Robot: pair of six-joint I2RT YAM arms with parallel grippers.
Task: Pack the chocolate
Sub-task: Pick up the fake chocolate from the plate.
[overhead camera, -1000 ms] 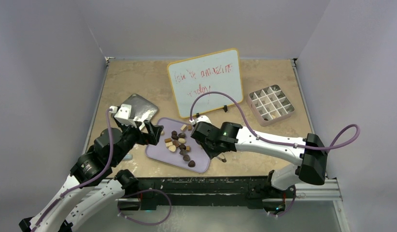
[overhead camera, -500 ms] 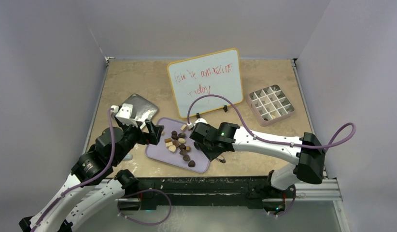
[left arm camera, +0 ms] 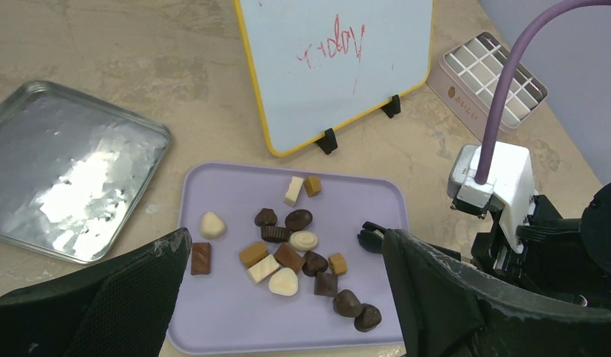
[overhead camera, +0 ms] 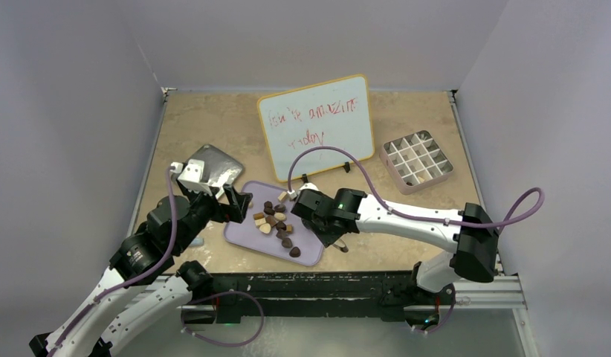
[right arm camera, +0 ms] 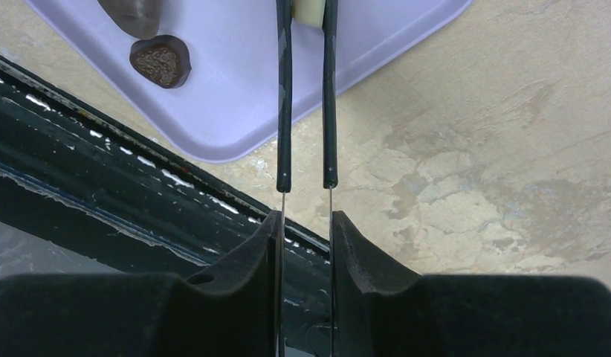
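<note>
Seventeen bite-size pieces of chocolate (left arm camera: 289, 257), dark brown, tan and cream, lie on one lavender plastic tray (left arm camera: 213, 312). Their scatter runs lengthwise from its far edge toward its near right corner. The cream stick (left arm camera: 293, 190) points at the one whiteboard (left arm camera: 332, 67). The right gripper (right arm camera: 308, 44) pinches a cream piece (right arm camera: 308, 9) over the tray. The left gripper (left arm camera: 284, 242) is spread wide. One pale pink gridded box (overhead camera: 418, 161) sits far right on the table (overhead camera: 206, 119).
</note>
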